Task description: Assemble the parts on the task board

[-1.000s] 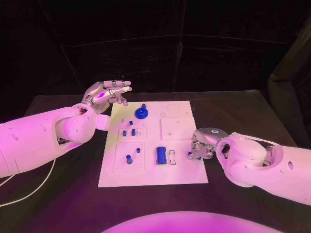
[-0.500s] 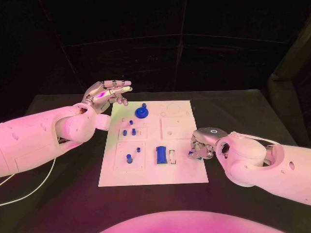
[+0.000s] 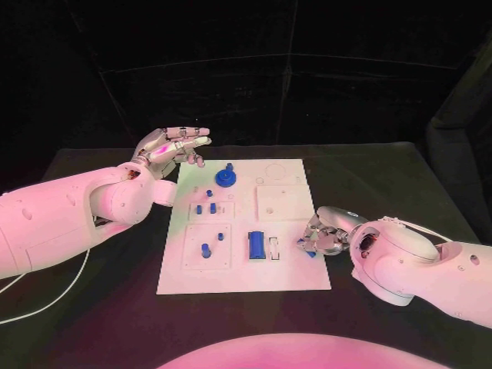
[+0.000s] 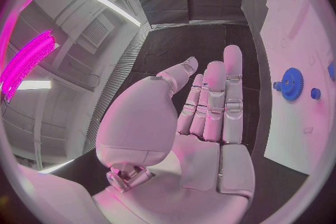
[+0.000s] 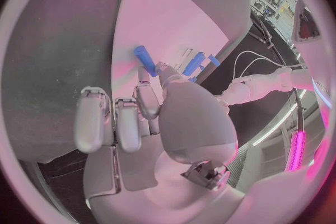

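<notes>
The white task board (image 3: 241,280) lies in the middle of the table. On it stand a blue gear (image 3: 225,181), small blue pegs (image 3: 203,208) and a blue cylinder (image 3: 254,244) lying flat beside a slot. My right hand (image 3: 324,240) is at the board's right edge and pinches a short blue peg (image 5: 145,60) between thumb and fingertip, just over the white board (image 5: 175,17). My left hand (image 3: 174,146) is raised off the far left corner of the board, fingers apart and holding nothing. Past its fingers (image 4: 213,101), the left wrist view shows the gear (image 4: 290,84).
The black table (image 3: 390,173) stretches out on both sides of the board. A white cable (image 3: 47,307) trails across the table under my left arm. Dark curtains stand behind the table.
My right hand has turned slightly at the board's right edge, still holding the peg. The left hand has stayed where it was.
</notes>
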You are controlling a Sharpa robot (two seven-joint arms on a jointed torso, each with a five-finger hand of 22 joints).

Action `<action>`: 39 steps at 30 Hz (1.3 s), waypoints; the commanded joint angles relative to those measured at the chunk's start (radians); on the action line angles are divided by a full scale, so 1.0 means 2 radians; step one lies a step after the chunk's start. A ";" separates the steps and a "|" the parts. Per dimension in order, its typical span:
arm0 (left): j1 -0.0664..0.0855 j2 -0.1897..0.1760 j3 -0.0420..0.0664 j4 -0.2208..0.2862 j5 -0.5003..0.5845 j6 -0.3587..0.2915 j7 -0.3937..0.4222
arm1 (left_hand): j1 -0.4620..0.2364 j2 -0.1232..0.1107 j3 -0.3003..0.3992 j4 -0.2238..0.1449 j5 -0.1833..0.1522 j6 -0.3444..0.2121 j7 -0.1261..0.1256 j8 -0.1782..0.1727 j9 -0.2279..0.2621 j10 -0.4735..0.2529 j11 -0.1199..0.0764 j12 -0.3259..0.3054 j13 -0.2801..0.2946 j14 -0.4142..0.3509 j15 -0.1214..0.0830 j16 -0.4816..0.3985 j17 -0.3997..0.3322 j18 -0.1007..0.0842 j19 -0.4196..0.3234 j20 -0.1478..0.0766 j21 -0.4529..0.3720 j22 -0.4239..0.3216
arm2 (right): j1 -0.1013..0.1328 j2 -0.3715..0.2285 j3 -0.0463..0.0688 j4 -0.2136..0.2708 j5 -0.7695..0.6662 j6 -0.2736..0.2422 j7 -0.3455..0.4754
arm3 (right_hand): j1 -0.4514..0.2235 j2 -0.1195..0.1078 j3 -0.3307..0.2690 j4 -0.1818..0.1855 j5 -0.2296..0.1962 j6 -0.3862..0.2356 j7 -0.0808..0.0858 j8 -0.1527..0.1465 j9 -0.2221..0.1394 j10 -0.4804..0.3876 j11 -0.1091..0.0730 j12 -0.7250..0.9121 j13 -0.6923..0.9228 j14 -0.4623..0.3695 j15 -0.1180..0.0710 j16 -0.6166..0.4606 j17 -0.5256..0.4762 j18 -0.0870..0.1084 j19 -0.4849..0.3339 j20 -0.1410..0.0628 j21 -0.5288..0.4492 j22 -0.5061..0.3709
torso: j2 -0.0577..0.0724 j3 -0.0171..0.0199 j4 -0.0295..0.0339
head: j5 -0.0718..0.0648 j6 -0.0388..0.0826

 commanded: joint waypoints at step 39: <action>0.001 0.001 0.000 0.002 -0.002 0.012 -0.005 | -0.003 0.005 -0.004 0.000 0.002 -0.005 0.001 0.005 0.001 -0.007 0.001 0.003 -0.001 -0.004 0.001 0.004 -0.001 0.007 -0.004 0.001 -0.001 0.000 | 0.001 0.065 0.001 -0.023 0.120 -0.039 0.000 | -0.069 -0.027 0.012 0.022 0.029 0.028 -0.008 0.006 0.016 0.021 -0.008 0.020 0.017 0.042 -0.007 0.007 0.083 -0.007 0.008 -0.008 0.008 0.009 | 0.000 0.0001 -0.0009 | 0.007 -0.004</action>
